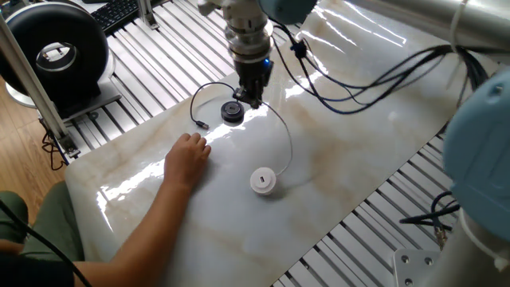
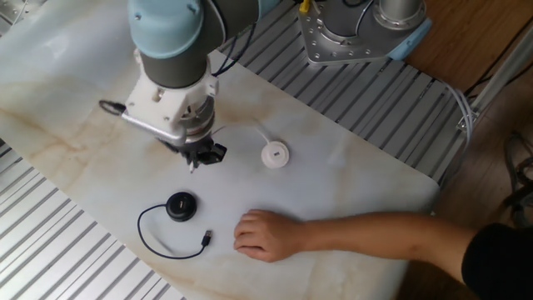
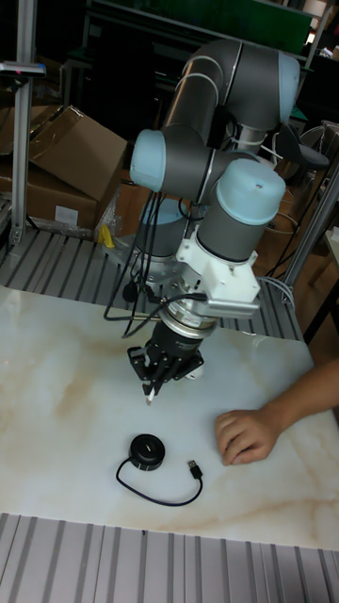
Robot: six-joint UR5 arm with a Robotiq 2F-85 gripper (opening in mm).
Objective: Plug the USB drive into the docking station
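Note:
The USB drive [image 1: 263,180] is a white round puck lying flat on the marble table; it also shows in the other fixed view [image 2: 275,154]. Its thin white cable [image 1: 285,139] arcs up to my gripper [image 1: 249,100], which is shut on the cable's plug end. The gripper [image 2: 196,162] hangs just above the table, close beside the docking station [image 1: 232,112], a black round puck [image 2: 181,206] [image 3: 146,450]. The black cable loops round to a dark plug [image 2: 206,239] lying free. In the tall view the gripper [image 3: 151,391] partly hides the white puck.
A person's hand [image 1: 190,155] rests on the table near the black plug [image 3: 195,467], with the forearm [image 2: 375,229] stretched across the slab. A black round device [image 1: 56,52] stands off the table at the far left. Slatted metal [image 2: 375,92] surrounds the slab.

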